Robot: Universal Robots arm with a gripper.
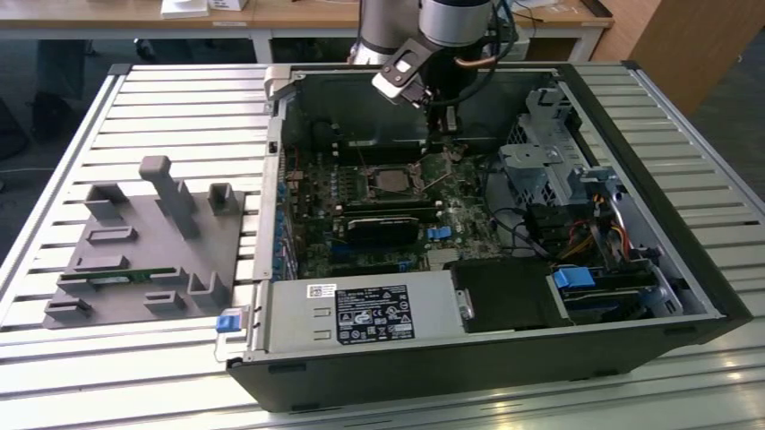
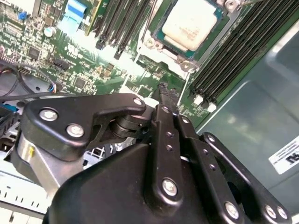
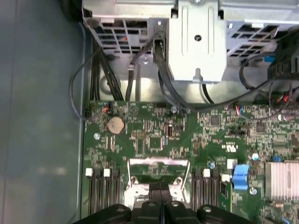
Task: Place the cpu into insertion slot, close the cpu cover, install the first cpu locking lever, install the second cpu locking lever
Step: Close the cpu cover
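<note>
The cpu [image 2: 189, 23], a pale metal-topped square, lies in the insertion slot [image 2: 154, 41] on the green motherboard; in the exterior view the slot [image 1: 392, 182] is mid-board. My gripper [image 2: 163, 88] is shut, its black fingers pressed together, with the tips just off the slot's edge. In the first wrist view the cpu cover [image 3: 159, 169], a silver frame with a square opening, stands raised right in front of my gripper [image 3: 161, 198]. In the exterior view my gripper [image 1: 449, 143] hangs inside the case, behind the slot. A thin lever [image 1: 439, 182] sticks up beside the slot.
Black memory slots [image 2: 224, 60] flank the socket. A silver drive cage [image 1: 544, 161] and cables fill the case on the exterior view's right, and a power supply [image 1: 358, 313] is at the front. A grey fixture [image 1: 143, 242] sits outside on the exterior view's left.
</note>
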